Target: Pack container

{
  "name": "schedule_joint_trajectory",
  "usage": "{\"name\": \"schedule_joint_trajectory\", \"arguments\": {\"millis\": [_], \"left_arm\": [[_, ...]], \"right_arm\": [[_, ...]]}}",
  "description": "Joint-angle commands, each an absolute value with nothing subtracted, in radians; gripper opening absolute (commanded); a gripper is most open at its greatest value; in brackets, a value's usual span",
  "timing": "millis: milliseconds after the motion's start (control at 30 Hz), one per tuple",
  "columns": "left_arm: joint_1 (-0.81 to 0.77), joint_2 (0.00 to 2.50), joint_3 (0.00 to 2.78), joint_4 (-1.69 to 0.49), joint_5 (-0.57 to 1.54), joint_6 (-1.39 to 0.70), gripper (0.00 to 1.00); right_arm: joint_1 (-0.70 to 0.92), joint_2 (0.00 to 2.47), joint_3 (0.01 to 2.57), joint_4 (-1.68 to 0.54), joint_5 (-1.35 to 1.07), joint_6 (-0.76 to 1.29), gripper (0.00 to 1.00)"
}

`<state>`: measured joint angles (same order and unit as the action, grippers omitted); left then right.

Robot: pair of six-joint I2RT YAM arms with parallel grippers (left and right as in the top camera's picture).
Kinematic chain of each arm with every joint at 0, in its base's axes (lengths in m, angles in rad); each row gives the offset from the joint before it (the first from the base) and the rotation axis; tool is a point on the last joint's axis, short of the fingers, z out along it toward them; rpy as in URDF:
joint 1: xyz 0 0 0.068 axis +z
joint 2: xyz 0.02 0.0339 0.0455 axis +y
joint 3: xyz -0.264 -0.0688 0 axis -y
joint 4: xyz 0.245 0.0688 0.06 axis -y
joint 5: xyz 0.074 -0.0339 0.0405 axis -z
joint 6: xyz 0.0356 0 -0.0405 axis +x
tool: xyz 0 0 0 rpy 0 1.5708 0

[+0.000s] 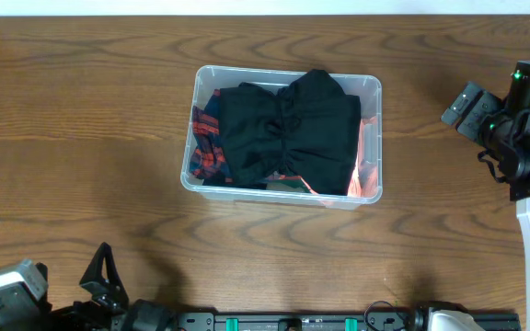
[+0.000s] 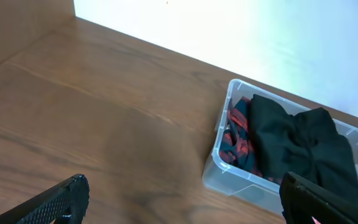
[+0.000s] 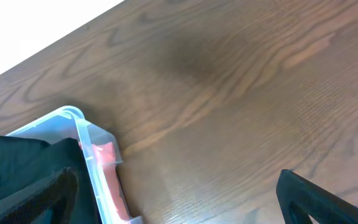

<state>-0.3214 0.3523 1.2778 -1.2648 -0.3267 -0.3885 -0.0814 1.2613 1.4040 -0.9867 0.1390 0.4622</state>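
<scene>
The left gripper [image 2: 182,186] has its fingers spread wide with nothing between them, and the right gripper [image 3: 178,183] is likewise wide apart and empty; neither touches the container [image 1: 205,74]. Seen from overhead, the container lies with its long axis running 9 to 3, a black garment [image 1: 293,129] heaped in it; it sits at 9 o'clock from the right gripper, which looks the nearer, and about 2 o'clock from the left

Clear plastic container [image 1: 195,129] upright mid-table, rect w/ rounded corners, full: black, red-plaid, pink-orange clothes.
</scene>
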Motion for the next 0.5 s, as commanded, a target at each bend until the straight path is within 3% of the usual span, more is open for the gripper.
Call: {"name": "schedule_joint_trajectory", "arguments": {"millis": [0,467], "left_arm": [[-0.317,0.359,1.226,-1.221,-0.356,-0.355,0.98],[-0.318,0.356,0.799,-0.783,-0.348,-0.185,0.98]], "right_arm": [[-0.086,1.259,1.412,-0.988,0.150,0.458,0.99],[-0.086,1.259,1.411,-0.988,0.150,0.458,0.99]]}}
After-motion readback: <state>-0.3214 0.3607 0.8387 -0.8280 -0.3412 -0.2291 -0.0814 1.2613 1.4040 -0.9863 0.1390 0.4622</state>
